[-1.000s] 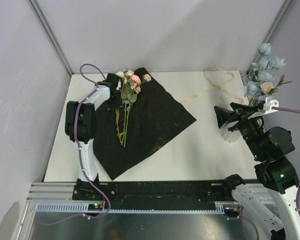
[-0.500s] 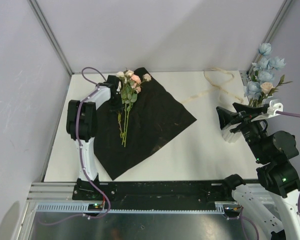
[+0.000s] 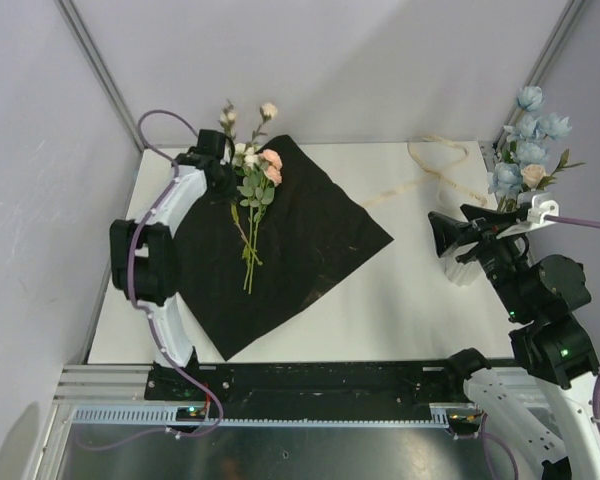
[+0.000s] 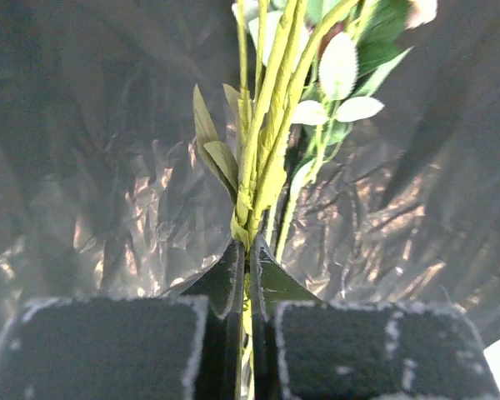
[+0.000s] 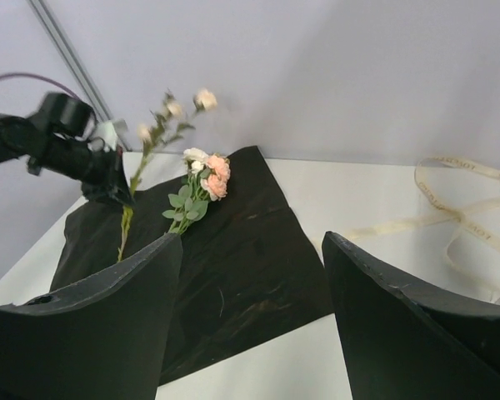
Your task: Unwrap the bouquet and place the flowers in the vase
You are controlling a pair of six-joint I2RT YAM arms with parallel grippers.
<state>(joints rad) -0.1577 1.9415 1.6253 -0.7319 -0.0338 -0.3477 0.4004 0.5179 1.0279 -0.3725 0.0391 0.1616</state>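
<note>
My left tool [image 4: 248,250] is pinched tight on a few green stems [image 4: 262,142], with cream blooms [image 3: 267,110] up above the sheet's far corner. The other flowers [image 3: 257,185] lie on the black sheet [image 3: 320,240], flat on the tabletop [image 3: 410,300]. My right tool [image 5: 252,242] gapes wide and holds nothing, just beside the vase [image 3: 464,270], which has blue blooms [image 3: 528,140] in it.

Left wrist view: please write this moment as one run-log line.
left jaws: shut on cream-bloom stems | stems: tilted up over black paper | pink flowers: on paper | right jaws: open, empty, by vase | vase: holds blue flowers
</note>
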